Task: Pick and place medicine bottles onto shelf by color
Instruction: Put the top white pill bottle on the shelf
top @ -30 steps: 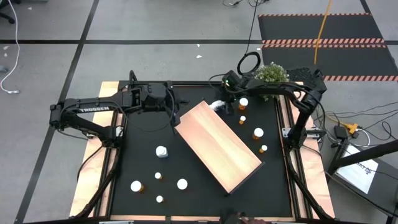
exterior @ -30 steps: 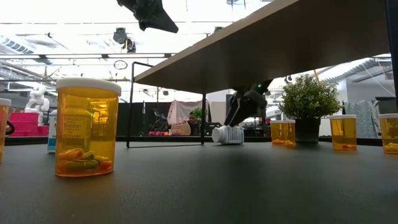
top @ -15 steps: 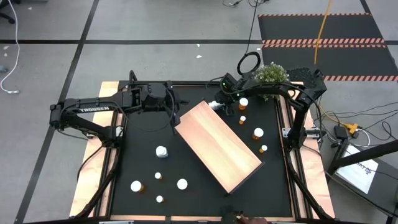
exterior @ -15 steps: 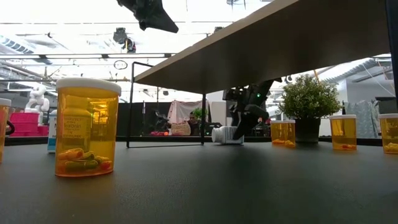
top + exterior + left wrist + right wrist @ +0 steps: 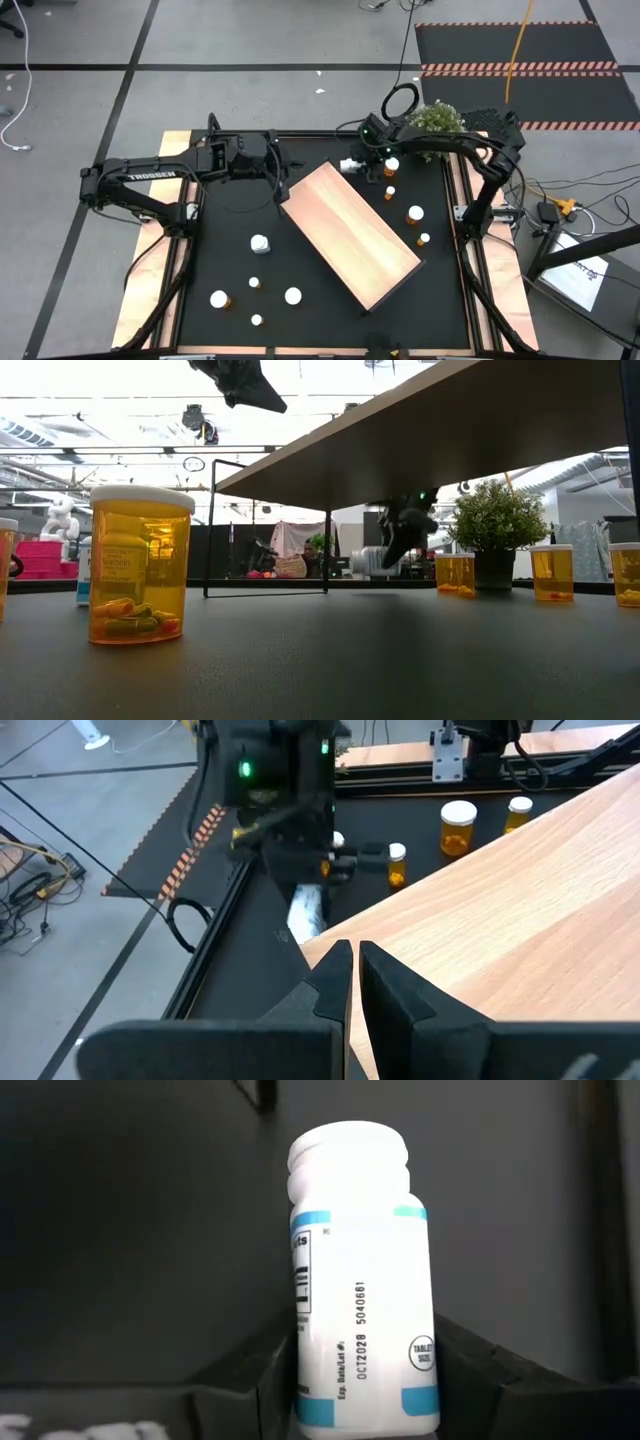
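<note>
The shelf (image 5: 350,235), a pale wood board, lies slantwise over the middle of the table. In the low view the shelf (image 5: 450,430) stands raised, with a thin black frame (image 5: 265,525) under it reaching the mat. My left gripper (image 5: 281,197) hangs shut above the shelf's far left corner (image 5: 330,945), clear of it in the low view. My right gripper (image 5: 360,165) is shut on a white medicine bottle (image 5: 348,163) just past the shelf's far edge. Orange bottles (image 5: 415,214) stand on the right, and more bottles (image 5: 260,243) on the near left. My right gripper pinches the white bottle's labelled body (image 5: 360,1380), toward its bottom end, between its two fingers (image 5: 262,1365). The bottle lies along the fingers, with its cap (image 5: 348,1155) pointing away. The fingers slant down from the far right. The bottle (image 5: 370,560) hangs clear of the table, lying about level.
A small potted plant (image 5: 435,118) stands at the far right, behind the right arm. A large orange bottle (image 5: 140,565) is close to the low camera. Bare black mat (image 5: 330,300) lies along the near edge, between the left bottles and the shelf.
My right gripper has taken hold of the white bottle, which lay on its side on the mat, and raised it a little off the table. The gripper has tipped as it rose. The left arm and the shelf have kept still.
</note>
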Controlling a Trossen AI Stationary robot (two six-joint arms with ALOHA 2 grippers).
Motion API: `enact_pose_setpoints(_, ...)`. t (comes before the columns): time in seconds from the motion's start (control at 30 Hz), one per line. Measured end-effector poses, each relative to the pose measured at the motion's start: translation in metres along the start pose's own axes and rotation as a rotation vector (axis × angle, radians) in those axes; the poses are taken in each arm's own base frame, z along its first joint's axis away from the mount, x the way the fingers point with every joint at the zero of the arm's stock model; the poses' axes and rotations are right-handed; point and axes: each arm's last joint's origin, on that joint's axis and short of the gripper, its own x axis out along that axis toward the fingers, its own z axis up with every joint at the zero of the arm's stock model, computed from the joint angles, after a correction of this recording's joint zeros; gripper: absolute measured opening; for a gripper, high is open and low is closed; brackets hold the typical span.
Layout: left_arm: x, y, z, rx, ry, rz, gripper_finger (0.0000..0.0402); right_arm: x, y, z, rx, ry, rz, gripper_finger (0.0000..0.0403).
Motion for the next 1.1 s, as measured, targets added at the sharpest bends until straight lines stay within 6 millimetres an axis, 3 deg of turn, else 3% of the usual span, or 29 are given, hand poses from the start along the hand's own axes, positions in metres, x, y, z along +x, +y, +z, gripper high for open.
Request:
enact_pose_setpoints(0.4,-0.002,-0.017,0.003,0.079,-0.021,-0.067,0.0026,-0.104,0.020,0.010,0.221,-0.127,-0.142,0.0164)
enact_pose_setpoints(0.63,-0.008,-0.044,0.006,0.136,-0.045,-0.153,0.0029,-0.148,0.049,0.020,0.260,-0.321,-0.018,0.0164)
enact_pose_setpoints(0.8,-0.015,-0.068,0.011,0.175,-0.090,-0.220,0.0072,-0.155,0.075,0.033,0.234,-0.467,0.156,0.0165)
enact_pose_setpoints(1.1,-0.025,-0.109,0.011,0.243,-0.119,-0.223,0.0182,-0.131,0.128,0.042,0.162,-0.654,0.322,0.0166)
